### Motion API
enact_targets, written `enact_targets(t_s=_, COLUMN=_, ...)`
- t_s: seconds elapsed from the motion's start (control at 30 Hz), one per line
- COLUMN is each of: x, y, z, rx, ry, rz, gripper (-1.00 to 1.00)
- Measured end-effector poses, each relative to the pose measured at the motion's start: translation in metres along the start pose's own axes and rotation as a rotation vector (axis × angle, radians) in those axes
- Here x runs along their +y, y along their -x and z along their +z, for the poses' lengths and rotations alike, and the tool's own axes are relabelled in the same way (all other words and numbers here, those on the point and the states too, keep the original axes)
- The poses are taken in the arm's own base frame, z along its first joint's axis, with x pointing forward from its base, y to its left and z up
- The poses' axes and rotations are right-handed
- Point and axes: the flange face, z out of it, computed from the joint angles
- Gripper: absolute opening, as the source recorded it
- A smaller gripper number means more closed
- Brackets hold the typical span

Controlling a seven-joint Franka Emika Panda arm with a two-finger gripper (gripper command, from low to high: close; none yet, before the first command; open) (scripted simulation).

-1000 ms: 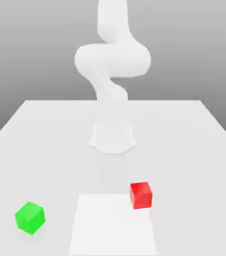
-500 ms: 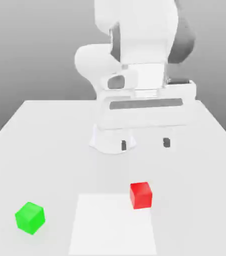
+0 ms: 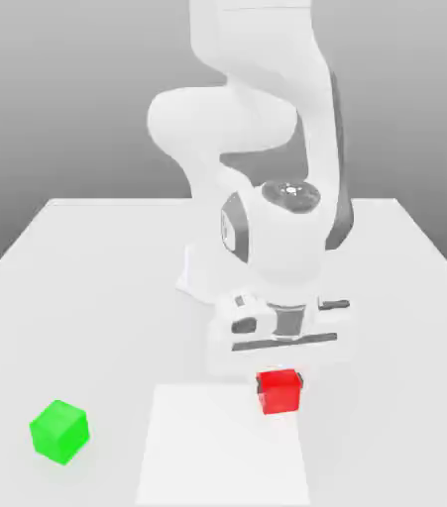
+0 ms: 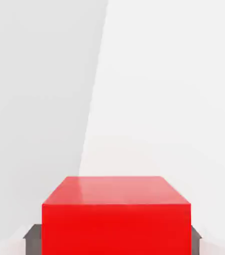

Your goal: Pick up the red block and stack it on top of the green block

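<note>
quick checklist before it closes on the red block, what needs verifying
1. Gripper lowered to the red block: ok.
2. Block sits between the dark fingertips, one at each side in the hand view: ok.
3. Fingers touching the block faces: cannot tell.
4. Red block flat on the table, not tilted: ok.
5. Green block top free for stacking: ok.
6. Green block well apart, toward the exterior view's left: ok.

We read no text, label, brand, number or sign anywhere: the red block [image 3: 279,392] beneath the claw [image 3: 279,379] has plain faces, as do the green block [image 3: 59,431] and the table [image 3: 98,287].
</note>
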Motion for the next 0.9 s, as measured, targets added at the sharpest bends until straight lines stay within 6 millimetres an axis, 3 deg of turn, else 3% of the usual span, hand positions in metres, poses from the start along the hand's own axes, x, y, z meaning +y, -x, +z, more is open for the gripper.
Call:
enact_targets(t_s=0.1, x=0.000, y=-0.001, z=-0.006, rx=0.000, ry=0.001, rz=0.000, gripper=-1.00)
enact_targets(t_s=0.3, x=-0.001, y=0.000, z=-0.054, rx=0.001, ry=0.001, rz=-0.002, gripper=-1.00)
enact_targets(t_s=0.37, x=0.015, y=-0.032, z=-0.065, rx=-0.003, ry=-0.001, rz=0.080, gripper=-1.00)
enact_targets(t_s=0.47, x=0.062, y=-0.106, z=-0.077, rx=-0.007, ry=-0.006, rz=0.263, gripper=-1.00)
enact_targets(t_s=0.57, x=0.124, y=-0.170, z=-0.088, rx=-0.007, ry=-0.006, rz=0.423, gripper=-1.00)
enact_targets(t_s=0.63, x=0.180, y=-0.206, z=-0.096, rx=-0.004, ry=-0.003, rz=0.539, gripper=-1.00)
enact_targets(t_s=0.67, x=0.194, y=-0.216, z=-0.094, rx=-0.002, ry=-0.002, rz=0.564, gripper=-1.00)
enact_targets(t_s=0.8, x=0.197, y=-0.224, z=-0.054, rx=0.000, ry=-0.001, rz=0.565, gripper=-1.00)
enact_targets(t_s=0.83, x=0.198, y=-0.223, z=-0.043, rx=0.000, ry=0.000, rz=0.566, gripper=1.00)
enact_targets(t_s=0.9, x=0.198, y=-0.223, z=-0.043, rx=0.000, ry=0.000, rz=0.566, gripper=1.00)
